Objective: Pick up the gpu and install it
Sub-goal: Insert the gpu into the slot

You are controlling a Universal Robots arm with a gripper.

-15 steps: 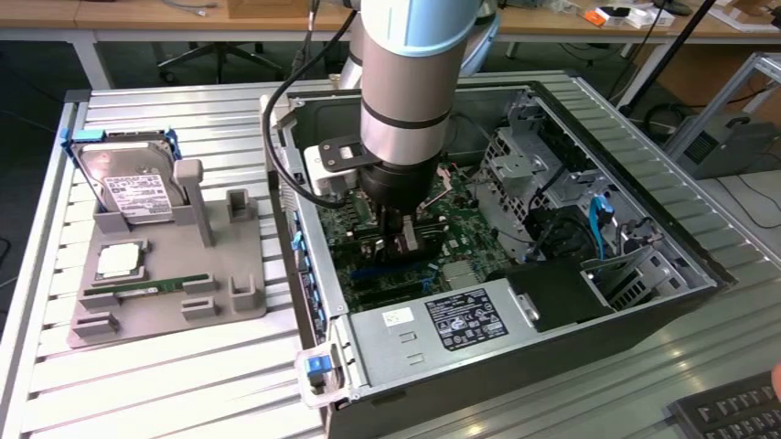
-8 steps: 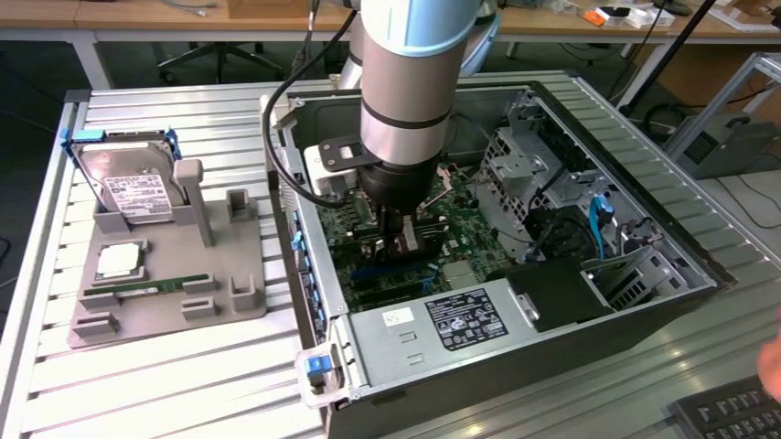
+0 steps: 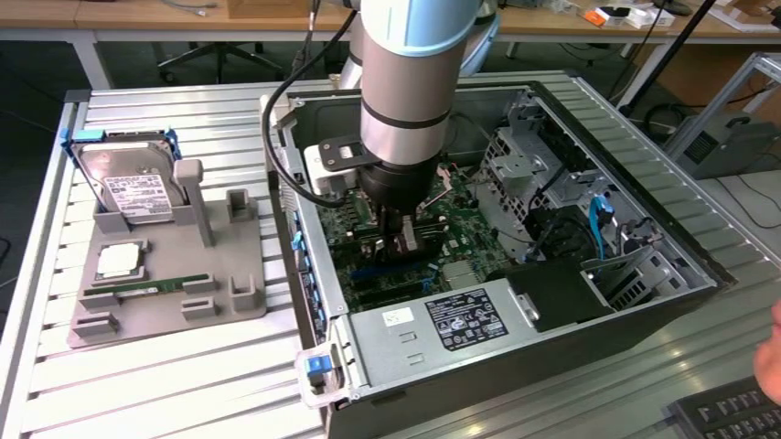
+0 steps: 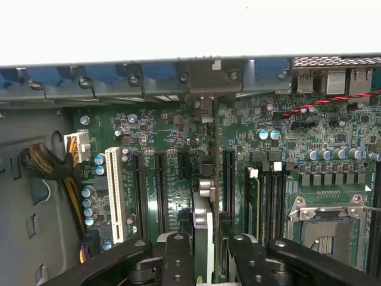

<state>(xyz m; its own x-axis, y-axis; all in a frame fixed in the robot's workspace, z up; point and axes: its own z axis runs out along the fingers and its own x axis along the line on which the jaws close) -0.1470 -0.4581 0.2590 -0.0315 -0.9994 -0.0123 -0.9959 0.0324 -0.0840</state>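
The end effector (image 4: 205, 250) gripped the gpu (image 4: 203, 238) edge-on, upright over the motherboard (image 4: 178, 137) slots inside the open computer case (image 3: 683, 265), so its edge could seat

I am standing in a robotics lab or electronics workshop: an open dark-grey metal computer tower case (image 3: 683, 283) is lying on a ribbed aluminium workbench (image 3: 183, 384), beside a grey moulded plastic parts fixture (image 3: 232, 265). Behind it, pale wooden desks (image 3: 123, 18) are carrying scattered small items, and a black office chair base (image 3: 219, 57) is sitting underneath.
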